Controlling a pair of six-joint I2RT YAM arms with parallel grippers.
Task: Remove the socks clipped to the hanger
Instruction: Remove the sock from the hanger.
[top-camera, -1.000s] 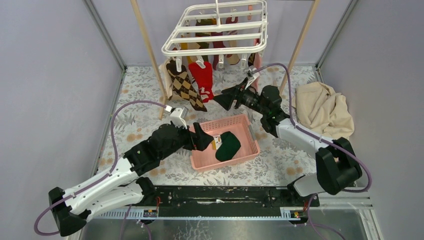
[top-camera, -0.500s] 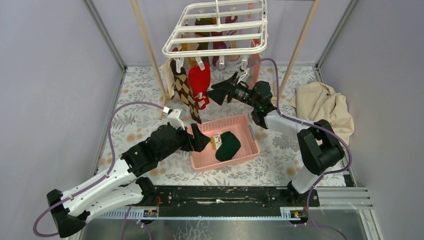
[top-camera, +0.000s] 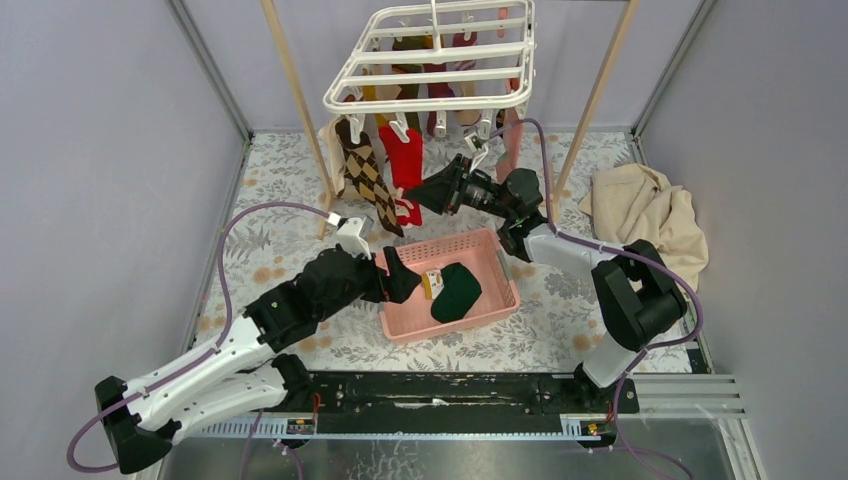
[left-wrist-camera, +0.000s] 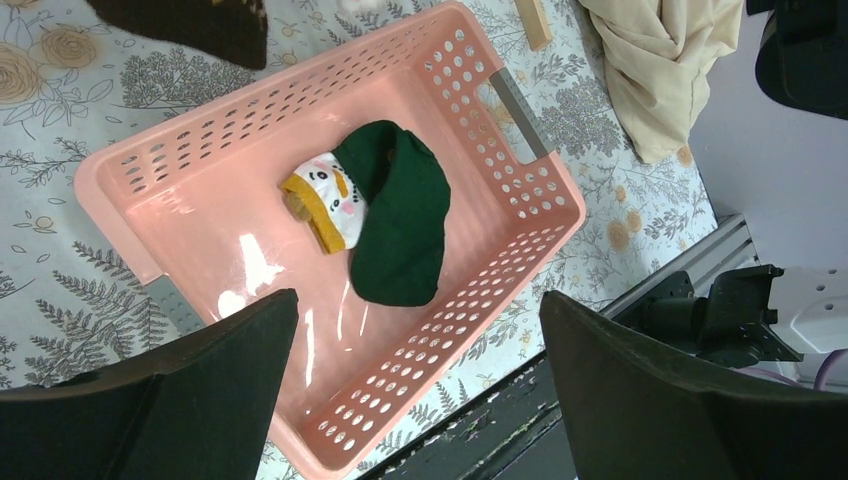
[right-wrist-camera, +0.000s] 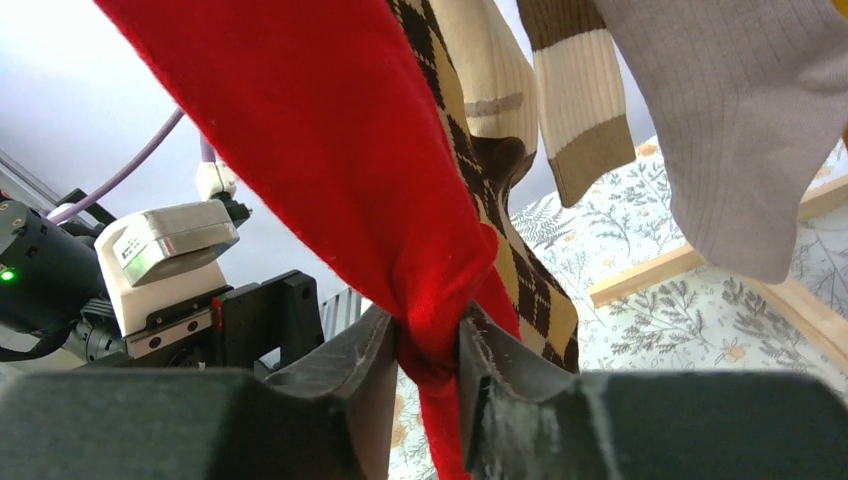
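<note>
The white hanger hangs at the back with several socks clipped under it. A red sock and a brown-tan argyle sock dangle at its front left. My right gripper is shut on the red sock near its lower end, the fabric bunched between the two fingers. The argyle sock hangs just behind it. My left gripper stands open over the left end of the pink basket, with nothing between its fingers.
The pink basket holds a dark green sock and a white-and-yellow sock. A beige cloth lies at the right. Wooden rail legs flank the hanger. Grey and striped socks hang close to the right wrist.
My right gripper moved left and up under the hanger and shut on the red sock. The left arm stayed put.
</note>
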